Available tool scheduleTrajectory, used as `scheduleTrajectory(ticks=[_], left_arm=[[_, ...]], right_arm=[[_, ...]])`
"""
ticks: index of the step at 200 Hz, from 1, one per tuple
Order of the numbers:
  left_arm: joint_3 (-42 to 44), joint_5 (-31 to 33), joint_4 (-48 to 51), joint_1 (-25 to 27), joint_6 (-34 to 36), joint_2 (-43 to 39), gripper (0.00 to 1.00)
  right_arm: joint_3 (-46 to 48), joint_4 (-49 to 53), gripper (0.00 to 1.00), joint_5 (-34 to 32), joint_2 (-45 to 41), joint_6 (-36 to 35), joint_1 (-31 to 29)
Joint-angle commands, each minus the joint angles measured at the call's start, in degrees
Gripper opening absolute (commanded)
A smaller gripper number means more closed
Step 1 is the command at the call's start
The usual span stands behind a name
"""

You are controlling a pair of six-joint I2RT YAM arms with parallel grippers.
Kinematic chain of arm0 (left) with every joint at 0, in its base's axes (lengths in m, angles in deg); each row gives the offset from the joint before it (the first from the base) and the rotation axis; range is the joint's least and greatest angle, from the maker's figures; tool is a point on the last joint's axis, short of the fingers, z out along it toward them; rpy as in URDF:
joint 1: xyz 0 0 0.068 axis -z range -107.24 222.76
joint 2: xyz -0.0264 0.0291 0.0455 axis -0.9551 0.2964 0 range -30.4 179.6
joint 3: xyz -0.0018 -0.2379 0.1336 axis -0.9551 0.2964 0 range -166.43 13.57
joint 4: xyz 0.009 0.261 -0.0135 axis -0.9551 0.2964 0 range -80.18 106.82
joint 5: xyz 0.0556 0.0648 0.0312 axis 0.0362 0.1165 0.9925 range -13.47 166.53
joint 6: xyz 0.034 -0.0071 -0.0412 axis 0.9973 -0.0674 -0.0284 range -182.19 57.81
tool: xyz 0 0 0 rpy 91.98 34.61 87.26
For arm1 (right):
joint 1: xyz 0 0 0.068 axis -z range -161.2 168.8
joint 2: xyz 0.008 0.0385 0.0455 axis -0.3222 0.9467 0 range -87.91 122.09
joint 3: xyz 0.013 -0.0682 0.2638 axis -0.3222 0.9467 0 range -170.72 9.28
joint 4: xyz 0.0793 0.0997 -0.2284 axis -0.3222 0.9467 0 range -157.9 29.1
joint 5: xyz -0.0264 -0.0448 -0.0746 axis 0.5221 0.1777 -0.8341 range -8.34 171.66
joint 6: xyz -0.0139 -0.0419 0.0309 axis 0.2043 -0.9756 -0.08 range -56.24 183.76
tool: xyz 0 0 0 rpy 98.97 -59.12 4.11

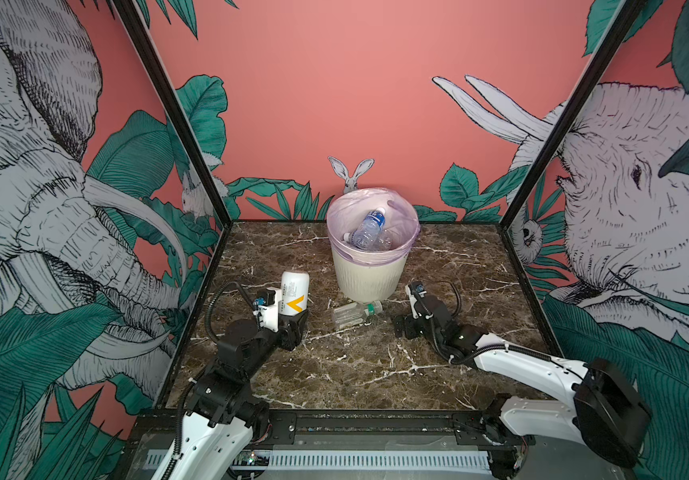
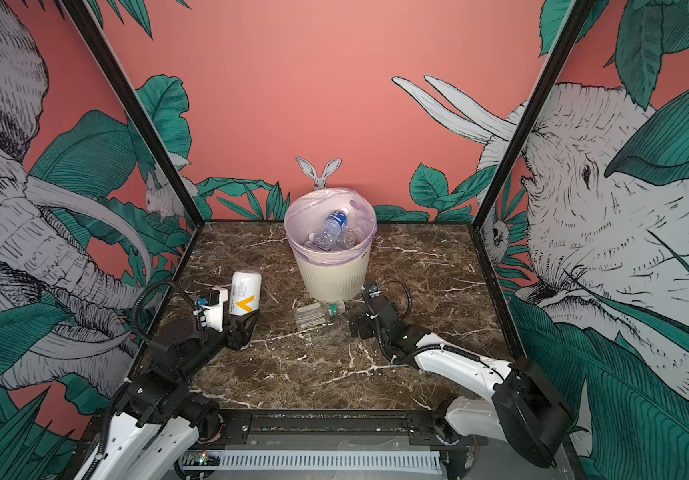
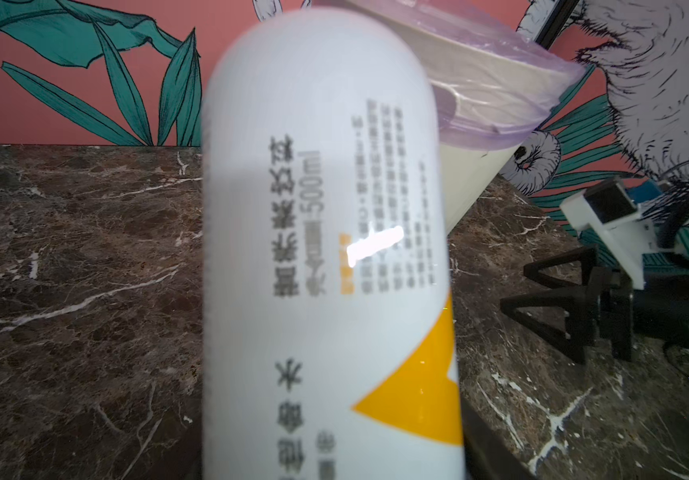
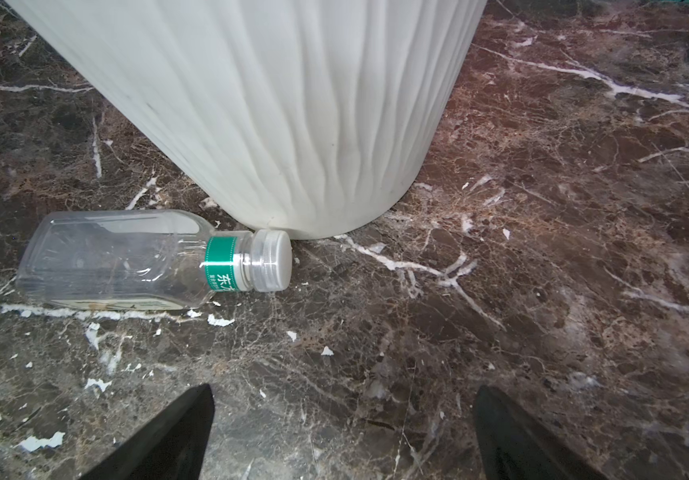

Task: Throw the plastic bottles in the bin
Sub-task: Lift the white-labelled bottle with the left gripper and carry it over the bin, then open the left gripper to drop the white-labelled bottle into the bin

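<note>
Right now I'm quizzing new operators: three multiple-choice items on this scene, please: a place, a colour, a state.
1. The green-banded clear bottle lies: A on the marble table at the bin's foot; B inside the bin; C in a gripper.
2. The chevron on the white bottle is: A red; B purple; C yellow.
3. The right gripper is: A gripping a bottle; B open, empty; C unseen.
Key: A, cap at the bin's base; C, yellow on white; B, jaws apart, nothing between.
</note>
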Motion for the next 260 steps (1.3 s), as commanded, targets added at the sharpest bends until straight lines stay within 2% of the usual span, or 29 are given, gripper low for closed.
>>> scheduleTrajectory(ticks=[1, 48, 88, 123, 145, 149, 156, 162, 163, 165, 177, 192, 211, 260], left_arm=[[-4.5, -2.7, -0.3, 0.3, -0.3, 0.5, 0.59], [-14.0, -5.3, -1.8, 0.2, 1.4, 6.7, 0.59], [-24.9, -9.4, -5.0, 0.3, 3.0, 18.9, 0.59], [-37.6, -12.5, -9.7, 1.3, 2.8, 34.0, 0.59], [-50.1, -15.6, -12.9, 2.3, 2.3, 49.3, 0.58], [-53.4, -16.9, -12.4, 2.5, 2.4, 52.5, 0.61], [-59.6, -18.9, -11.1, 2.9, 2.3, 57.9, 0.73], [-64.9, -19.6, -8.7, 3.0, 1.9, 62.0, 0.87], [-65.7, -19.6, -8.3, 3.0, 1.8, 62.6, 0.93], [-67.2, -19.5, -7.5, 3.0, 1.6, 63.8, 0.98], [-73.7, -17.8, -4.6, 3.0, 1.2, 68.3, 1.0], [-75.4, -12.5, -3.7, 2.9, 3.4, 68.2, 1.0], [-70.5, -7.4, -7.5, 2.7, 4.8, 63.4, 1.0], [-59.0, -5.9, -9.7, 2.5, 4.4, 54.4, 1.0]], right_arm=[[0.6, -2.0, 0.99, 0.0, -0.2, 0.5, 0.2], [1.2, -1.8, 0.99, -0.9, -1.8, 0.5, 0.2], [0.8, -1.1, 0.99, -1.4, -2.0, 0.2, 0.2], [0.1, 0.1, 0.99, -1.6, -2.0, -0.4, 0.2], [0.1, 0.6, 0.99, -2.5, -1.8, -1.1, 0.2], [0.1, 0.6, 0.99, -2.4, -1.7, -1.1, 0.4], [0.1, 0.6, 0.99, -2.2, -1.4, -1.0, 0.6], [0.2, 0.6, 0.99, -1.9, -1.3, -0.9, 0.8], [0.2, 0.6, 0.99, -1.8, -1.2, -0.9, 0.8], [0.2, 0.6, 0.99, -1.8, -1.2, -0.9, 0.9], [0.2, 0.8, 0.99, -1.7, -1.2, -0.7, 1.0], [0.3, 1.2, 1.0, -1.8, -2.0, -0.6, 1.0], [0.9, 1.3, 0.99, -2.0, -3.5, -0.4, 1.0], [1.1, 0.7, 1.0, -1.1, -4.1, -0.4, 1.0]])
